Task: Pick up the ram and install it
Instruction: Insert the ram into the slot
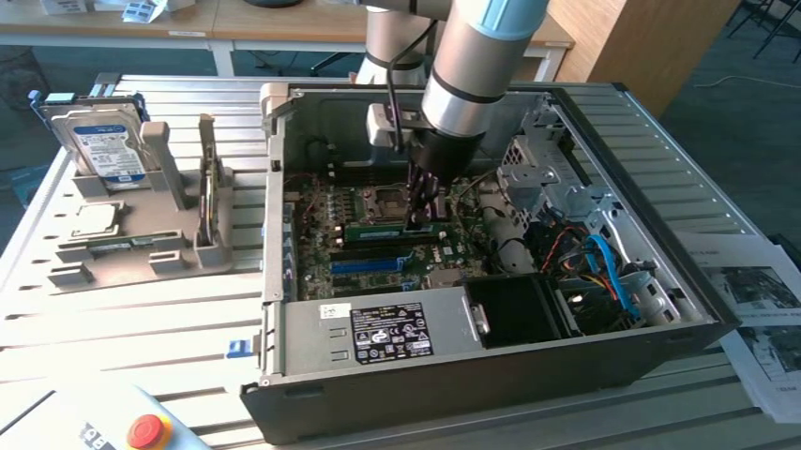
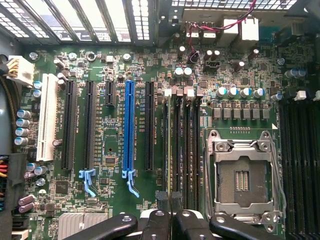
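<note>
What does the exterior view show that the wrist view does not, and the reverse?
Exterior view: the hard drive in a grey holder, the red button, the computer case from outside. Wrist view: the white slot, the silver capacitors. Shared: the motherboard, the blue slot, the empty processor socket, and the claw shut on the ram.

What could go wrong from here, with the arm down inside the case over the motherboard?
1. The gripper is shut on the ram, down at the memory slots. I cannot tell whether the stick lines up with one slot; pressing it askew might bend it or strain the slot.
2. The open processor socket lies right beside those slots with its contacts bare; a sideways slip could damage them.
</note>
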Controlling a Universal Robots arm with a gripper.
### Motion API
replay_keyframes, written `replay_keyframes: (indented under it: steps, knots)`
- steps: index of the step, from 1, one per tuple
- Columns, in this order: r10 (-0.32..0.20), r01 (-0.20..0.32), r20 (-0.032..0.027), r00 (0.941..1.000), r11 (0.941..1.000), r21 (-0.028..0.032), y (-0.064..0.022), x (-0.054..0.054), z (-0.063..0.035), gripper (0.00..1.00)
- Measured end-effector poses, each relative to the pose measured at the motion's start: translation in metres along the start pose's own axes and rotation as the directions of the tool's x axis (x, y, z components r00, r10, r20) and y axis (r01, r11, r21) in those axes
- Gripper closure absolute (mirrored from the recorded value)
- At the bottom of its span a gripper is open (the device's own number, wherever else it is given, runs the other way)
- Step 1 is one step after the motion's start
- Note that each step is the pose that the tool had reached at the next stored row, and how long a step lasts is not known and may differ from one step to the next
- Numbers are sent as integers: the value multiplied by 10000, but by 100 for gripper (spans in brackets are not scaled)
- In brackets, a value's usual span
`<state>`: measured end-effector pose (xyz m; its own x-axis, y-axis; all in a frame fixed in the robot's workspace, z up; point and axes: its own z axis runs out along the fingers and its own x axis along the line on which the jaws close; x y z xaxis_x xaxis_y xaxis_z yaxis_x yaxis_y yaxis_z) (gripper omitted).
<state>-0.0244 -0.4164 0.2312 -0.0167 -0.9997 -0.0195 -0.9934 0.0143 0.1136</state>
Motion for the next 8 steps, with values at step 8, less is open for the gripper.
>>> replay_keyframes:
  steps: [8]
  knots:
    - [-1, 1, -1, 10000, 10000, 6, 4, 0, 11, 88]
